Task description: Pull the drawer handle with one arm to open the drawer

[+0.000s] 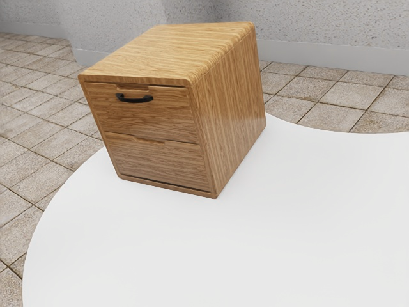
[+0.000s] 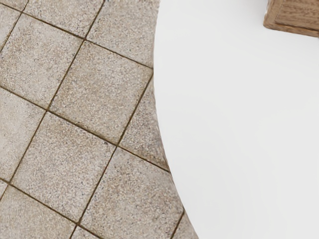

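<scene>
A wooden two-drawer cabinet (image 1: 182, 102) stands on a round white table (image 1: 268, 236). Its upper drawer (image 1: 144, 112) carries a small black handle (image 1: 134, 98) near the middle of its top edge and sits flush with the cabinet front. The lower drawer (image 1: 158, 160) is also flush and has no handle that I can see. In the wrist view a corner of the cabinet (image 2: 294, 17) shows beside the white table surface (image 2: 239, 129).
The table's curved edge (image 2: 162, 124) drops to a grey tiled floor (image 2: 65, 124). The floor (image 1: 38, 121) stretches to the exterior view's left, and a pale wall (image 1: 332, 25) runs behind the cabinet.
</scene>
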